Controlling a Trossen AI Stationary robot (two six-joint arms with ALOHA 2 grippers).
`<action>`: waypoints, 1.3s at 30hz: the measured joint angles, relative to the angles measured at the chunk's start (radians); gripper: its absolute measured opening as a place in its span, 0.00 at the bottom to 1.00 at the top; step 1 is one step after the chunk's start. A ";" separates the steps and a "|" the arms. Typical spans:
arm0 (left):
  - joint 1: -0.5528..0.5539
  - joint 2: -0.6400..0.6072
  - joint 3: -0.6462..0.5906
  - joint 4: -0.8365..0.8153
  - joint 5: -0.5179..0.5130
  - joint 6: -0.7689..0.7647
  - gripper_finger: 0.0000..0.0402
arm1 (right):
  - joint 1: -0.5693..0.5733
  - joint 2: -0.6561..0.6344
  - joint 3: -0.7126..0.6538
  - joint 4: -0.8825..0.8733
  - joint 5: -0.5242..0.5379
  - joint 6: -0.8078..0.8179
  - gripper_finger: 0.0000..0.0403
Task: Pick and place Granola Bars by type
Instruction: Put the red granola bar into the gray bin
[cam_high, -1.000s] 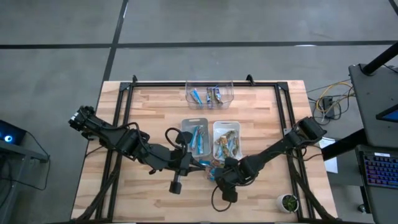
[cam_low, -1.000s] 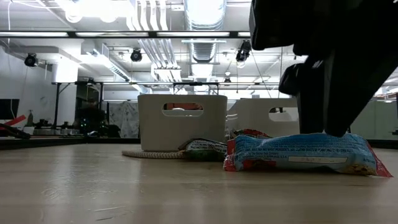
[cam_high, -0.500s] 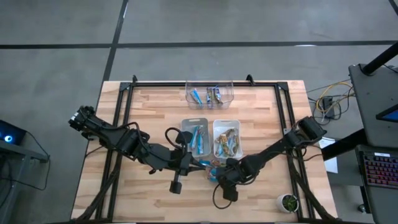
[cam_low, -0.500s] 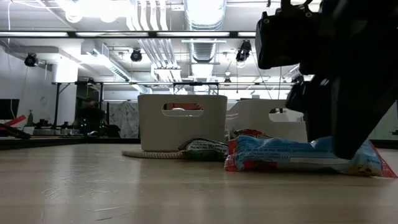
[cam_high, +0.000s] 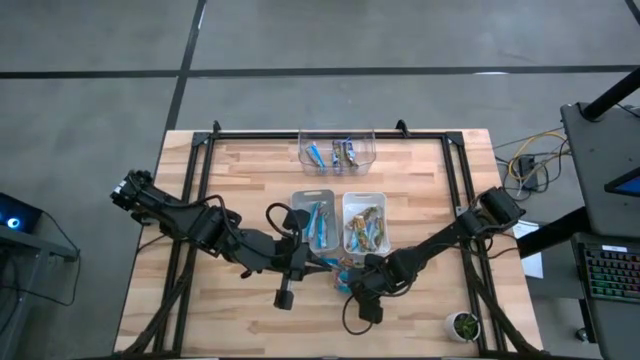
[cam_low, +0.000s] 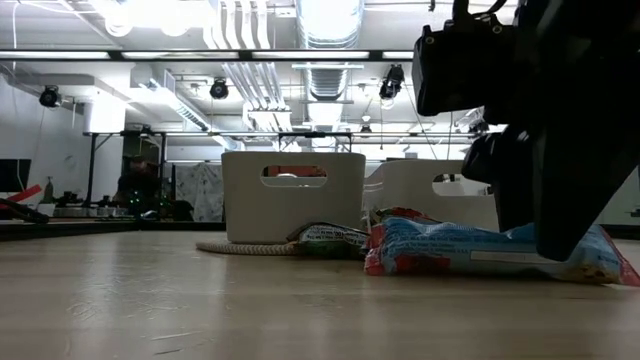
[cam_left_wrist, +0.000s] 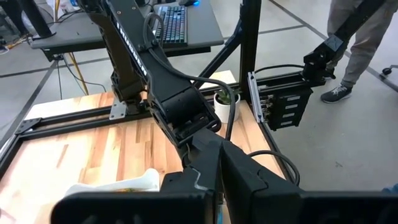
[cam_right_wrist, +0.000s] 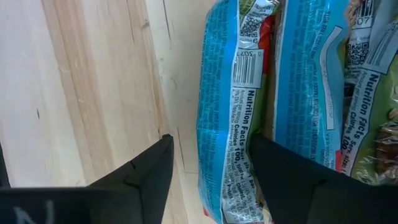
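Observation:
Several wrapped granola bars lie flat on the wooden table near its near edge. A bright blue bar (cam_right_wrist: 221, 93) lies beside a second blue bar (cam_right_wrist: 311, 74), and in the low view the blue bar (cam_low: 450, 255) lies in front of a greenish bar (cam_low: 325, 238). My right gripper (cam_right_wrist: 211, 142) (cam_high: 352, 278) is open and low over the first blue bar, one finger on each long side of it. My left gripper (cam_high: 312, 264) hovers just left of the pile. More bars sit in the three bins. My right gripper comes down on the blue bar from above, its fingers (cam_right_wrist: 149, 174) across the bar near one end (cam_right_wrist: 217, 186). The bar lies flat on the table. I cannot tell whether the fingers touch the wrapper.
A grey bin (cam_high: 300, 200) and a white bin (cam_high: 346, 200) stand side by side just beyond the pile, and a clear bin (cam_high: 303, 150) sits at the far edge. Black frame rails run along the table's sides. A person stands beyond the table in the left wrist view.
My right gripper has come down around the blue bar: in the low view one finger, earlier at the bar's top edge, now reaches table height in front of it. The blue bar has been nudged slightly sideways along the table.

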 joint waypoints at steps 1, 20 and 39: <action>0.000 0.000 0.000 0.000 0.000 0.000 0.00 | 0.000 0.000 0.000 0.000 0.000 0.000 0.50; 0.003 0.000 0.000 -0.001 -0.001 0.000 0.00 | 0.001 0.002 0.000 -0.002 0.031 -0.049 0.44; 0.008 0.000 0.000 -0.004 -0.001 0.004 0.00 | 0.007 0.004 0.076 -0.047 0.061 -0.217 0.55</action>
